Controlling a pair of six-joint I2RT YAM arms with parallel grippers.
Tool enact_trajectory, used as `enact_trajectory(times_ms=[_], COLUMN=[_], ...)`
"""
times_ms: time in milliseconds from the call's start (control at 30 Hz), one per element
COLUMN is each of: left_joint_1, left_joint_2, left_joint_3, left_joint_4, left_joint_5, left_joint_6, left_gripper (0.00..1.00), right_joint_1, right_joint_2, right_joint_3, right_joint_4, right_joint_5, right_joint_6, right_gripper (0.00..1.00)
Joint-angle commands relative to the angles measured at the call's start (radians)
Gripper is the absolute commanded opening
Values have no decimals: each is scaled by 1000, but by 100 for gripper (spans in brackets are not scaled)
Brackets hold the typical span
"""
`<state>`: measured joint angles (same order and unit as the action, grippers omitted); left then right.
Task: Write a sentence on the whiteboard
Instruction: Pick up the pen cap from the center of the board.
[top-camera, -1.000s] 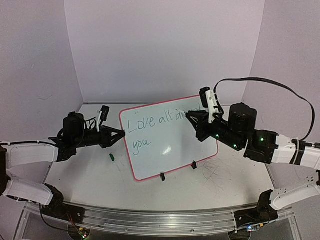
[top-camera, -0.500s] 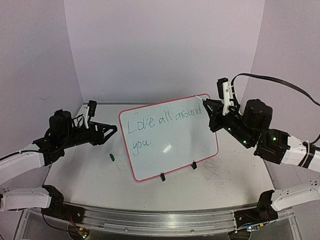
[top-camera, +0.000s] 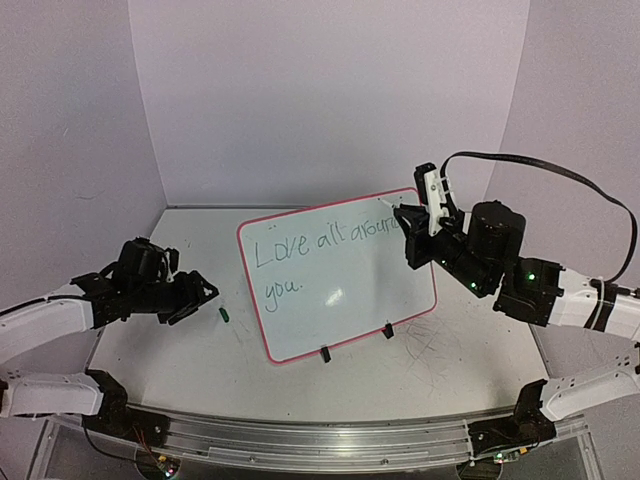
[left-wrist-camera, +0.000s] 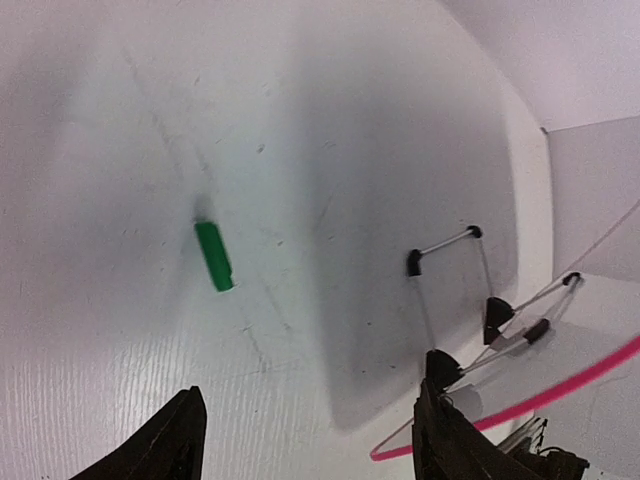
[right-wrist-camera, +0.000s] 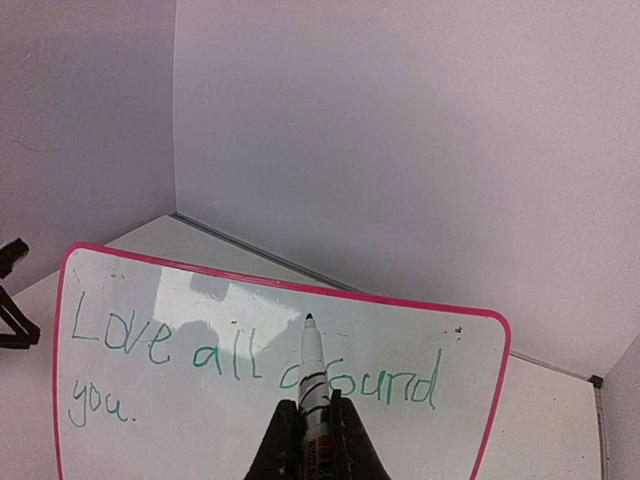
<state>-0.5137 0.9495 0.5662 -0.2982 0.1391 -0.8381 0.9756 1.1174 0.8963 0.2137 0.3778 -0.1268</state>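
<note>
The whiteboard (top-camera: 350, 310) stands tilted at the table's middle, pink-rimmed, on wire legs (left-wrist-camera: 445, 245). The sentence (top-camera: 330, 240) in green reads "Love all around you." In the right wrist view the sentence (right-wrist-camera: 230, 355) runs across the whiteboard (right-wrist-camera: 250, 430). My right gripper (top-camera: 410, 218) is shut on a white marker (right-wrist-camera: 313, 365), whose tip hovers by the word "around" near the board's top right. My left gripper (top-camera: 200, 293) is open and holds nothing, low over the table left of the board. A green cap (top-camera: 225, 314) lies just ahead of it; the cap (left-wrist-camera: 213, 256) is beyond the left gripper (left-wrist-camera: 310, 410).
Two black clips (top-camera: 325, 353) sit on the board's near edge. Grey scribbles (top-camera: 430, 345) mark the tabletop right of the board. Walls enclose the back and both sides. A metal rail (top-camera: 320, 440) runs along the near edge. The pink rim (left-wrist-camera: 560, 390) passes close to my left gripper's right finger.
My left gripper has drawn back from the board's left edge, dropped toward the table and opened. My right gripper swung right, then returned to the board's top right with the marker.
</note>
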Motion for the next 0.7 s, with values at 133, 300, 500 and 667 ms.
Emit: enact_trajectory(times_ms=[133,300,500,667], left_joint_1=[-8,-25,-48,-60], left_joint_2=[336,497,599,666], left_joint_3=[192,261,311,340], left_joint_4=[-59,-82,-104,-104], left_joint_5=[-83,-178,-247,-264], left_joint_6=[-124,-152,-184,-196], left_gripper=[67,59,52,49], right_joint_1=[-3,-3,-3,-3], right_joint_2=[-26,-46,-59,-50], right_joint_3=[-10,-28,-37,-34], right_joint_4=[67,68,69,69], right_joint_5=[-12,-28,-21,-22], right_joint_6=[-13,13,24,25], right_gripper=[0,0,0,0])
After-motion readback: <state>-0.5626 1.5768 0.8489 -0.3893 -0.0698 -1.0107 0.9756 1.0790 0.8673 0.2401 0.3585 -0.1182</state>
